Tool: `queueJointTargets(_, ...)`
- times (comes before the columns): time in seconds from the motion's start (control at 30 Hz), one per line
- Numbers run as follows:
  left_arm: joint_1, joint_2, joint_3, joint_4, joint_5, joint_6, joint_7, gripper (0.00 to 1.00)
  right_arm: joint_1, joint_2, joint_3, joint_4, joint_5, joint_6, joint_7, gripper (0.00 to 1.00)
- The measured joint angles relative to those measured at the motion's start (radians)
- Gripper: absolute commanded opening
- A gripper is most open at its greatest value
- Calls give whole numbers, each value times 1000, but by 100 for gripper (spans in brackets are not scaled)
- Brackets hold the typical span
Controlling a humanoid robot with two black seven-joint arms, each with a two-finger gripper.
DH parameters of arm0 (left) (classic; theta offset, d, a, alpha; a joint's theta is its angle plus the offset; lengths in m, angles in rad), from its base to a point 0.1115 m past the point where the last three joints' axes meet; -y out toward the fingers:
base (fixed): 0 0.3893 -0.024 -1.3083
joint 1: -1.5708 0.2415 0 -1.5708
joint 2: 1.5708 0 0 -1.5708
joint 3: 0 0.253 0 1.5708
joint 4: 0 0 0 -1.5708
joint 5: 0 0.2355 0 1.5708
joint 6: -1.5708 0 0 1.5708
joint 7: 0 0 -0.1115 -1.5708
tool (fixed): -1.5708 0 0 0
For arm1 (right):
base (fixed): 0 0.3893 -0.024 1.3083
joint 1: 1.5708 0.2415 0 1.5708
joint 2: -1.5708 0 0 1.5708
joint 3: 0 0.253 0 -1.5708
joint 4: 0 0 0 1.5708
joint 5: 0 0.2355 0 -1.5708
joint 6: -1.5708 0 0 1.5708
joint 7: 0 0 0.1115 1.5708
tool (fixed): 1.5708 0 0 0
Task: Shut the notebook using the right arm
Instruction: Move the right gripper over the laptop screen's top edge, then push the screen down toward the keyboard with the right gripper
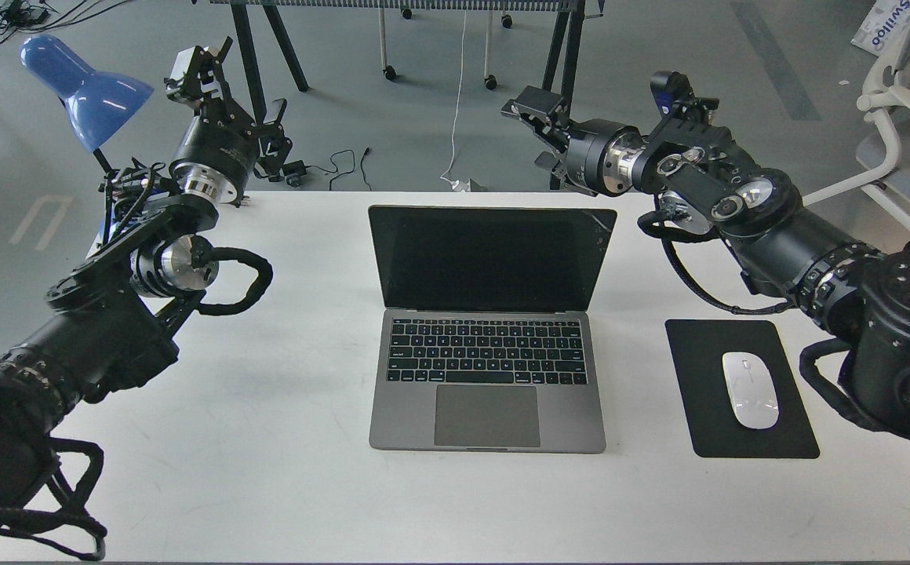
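The notebook is a space-grey laptop standing open in the middle of the white table, with its black screen upright and facing me. My right arm reaches in from the right. Its gripper points left and hovers behind and above the screen's top right corner, clear of the lid, with its fingers spread and empty. My left gripper is raised over the table's back left corner, fingers apart and empty, well away from the notebook.
A black mouse pad with a white mouse lies right of the notebook, under my right arm. A blue lamp stands at the back left beside my left arm. Trestle legs, cables and a white chair are beyond the table.
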Motion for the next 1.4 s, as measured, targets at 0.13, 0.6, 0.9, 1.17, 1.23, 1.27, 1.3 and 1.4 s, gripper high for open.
queueJointTargets(0.13, 0, 0, 0, 0, 0, 0, 0, 100, 0, -2, 0, 79, -1, 27, 0, 100)
queueJointTargets(0.6, 0, 0, 0, 0, 0, 0, 0, 100, -23, -227, -40, 450, -1, 53, -1, 100)
queueJointTargets(0.9, 0, 1, 0, 0, 0, 0, 0, 100, -92, -324, -51, 651, -1, 65, -2, 100)
queueJointTargets(1.17, 0, 1, 0, 0, 0, 0, 0, 100, -213, -324, -52, 681, -42, 54, -8, 100)
queueJointTargets(1.23, 0, 1, 0, 0, 0, 0, 0, 100, -240, -323, -52, 677, -51, 50, -9, 100)
queueJointTargets(1.27, 0, 1, 0, 0, 0, 0, 0, 100, -252, -323, -53, 675, -54, 49, -9, 100)
queueJointTargets(1.3, 0, 1, 0, 0, 0, 0, 0, 100, -264, -322, -53, 672, -57, 47, -9, 100)
queueJointTargets(1.4, 0, 1, 0, 1, 0, 0, 0, 100, -288, -322, -54, 667, -78, 38, -9, 100)
